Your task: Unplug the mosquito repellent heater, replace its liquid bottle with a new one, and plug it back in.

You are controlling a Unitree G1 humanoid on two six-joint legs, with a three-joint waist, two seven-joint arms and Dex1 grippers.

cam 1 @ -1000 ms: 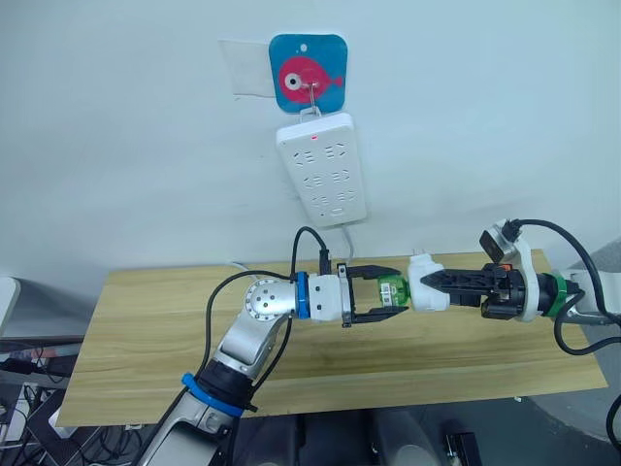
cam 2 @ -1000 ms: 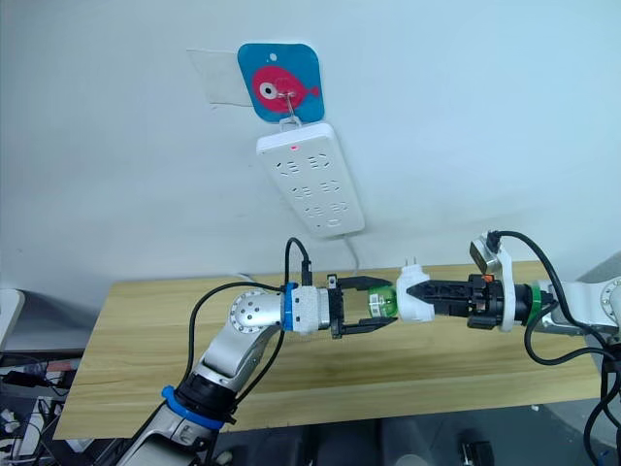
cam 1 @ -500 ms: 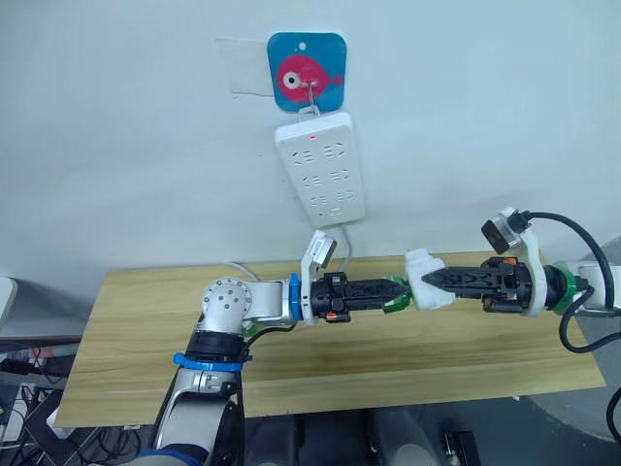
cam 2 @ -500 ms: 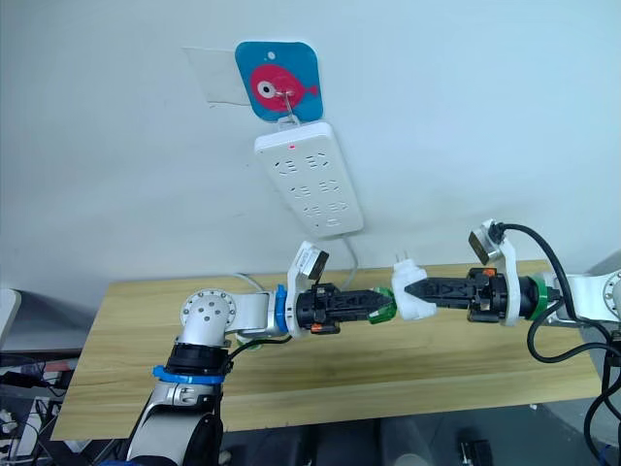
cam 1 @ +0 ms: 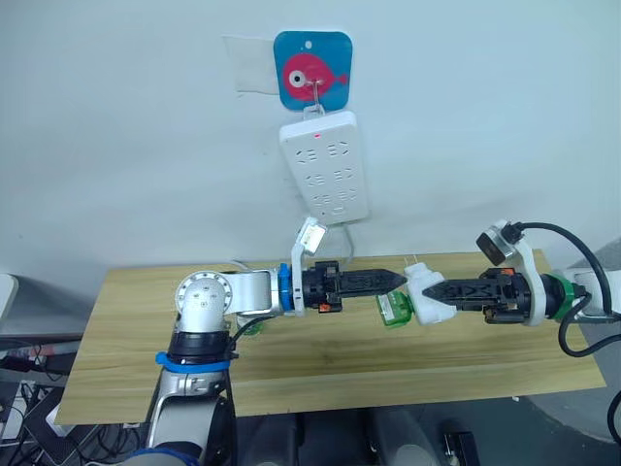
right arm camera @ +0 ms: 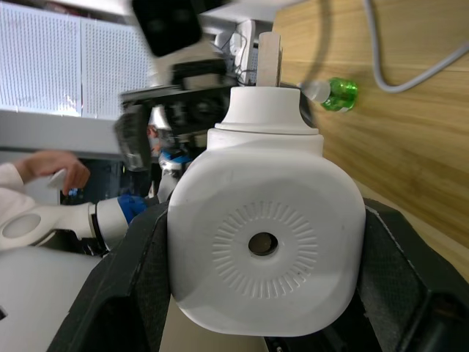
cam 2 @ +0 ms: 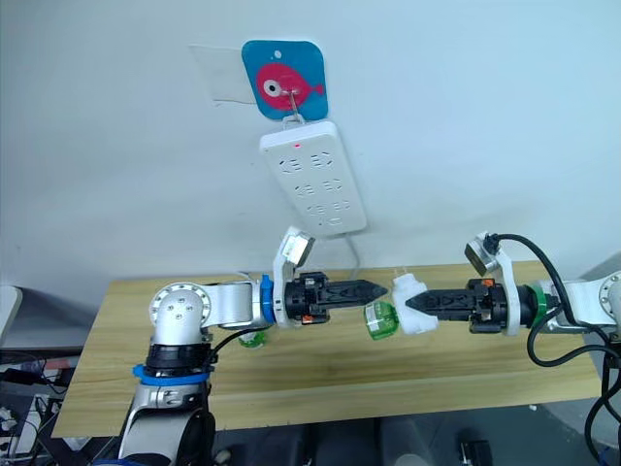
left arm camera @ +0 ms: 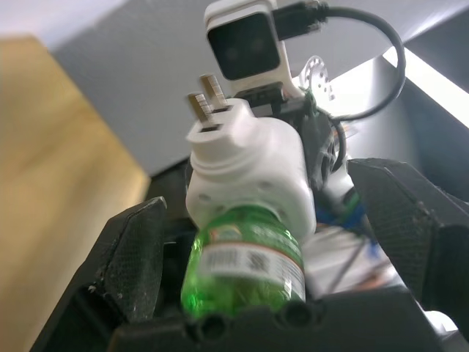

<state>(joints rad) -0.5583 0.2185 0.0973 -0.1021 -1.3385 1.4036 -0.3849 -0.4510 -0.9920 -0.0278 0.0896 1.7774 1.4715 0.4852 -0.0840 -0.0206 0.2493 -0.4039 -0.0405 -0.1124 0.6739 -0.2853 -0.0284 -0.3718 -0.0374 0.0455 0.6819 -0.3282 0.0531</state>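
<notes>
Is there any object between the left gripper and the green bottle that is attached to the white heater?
Nothing visible stands between them. The left gripper is open and apart from the small green liquid bottle, which hangs from the white rounded-square plastic mosquito repellent heater held by the right gripper.

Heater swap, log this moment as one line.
heater: unplugged, in right gripper | green bottle: attached | left gripper: off bottle

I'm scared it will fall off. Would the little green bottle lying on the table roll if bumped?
Probably yes: the green bottle looks round and lies on its side on the flat wooden table. It looks small and see-through, so it is likely light and easy to shove.
</notes>
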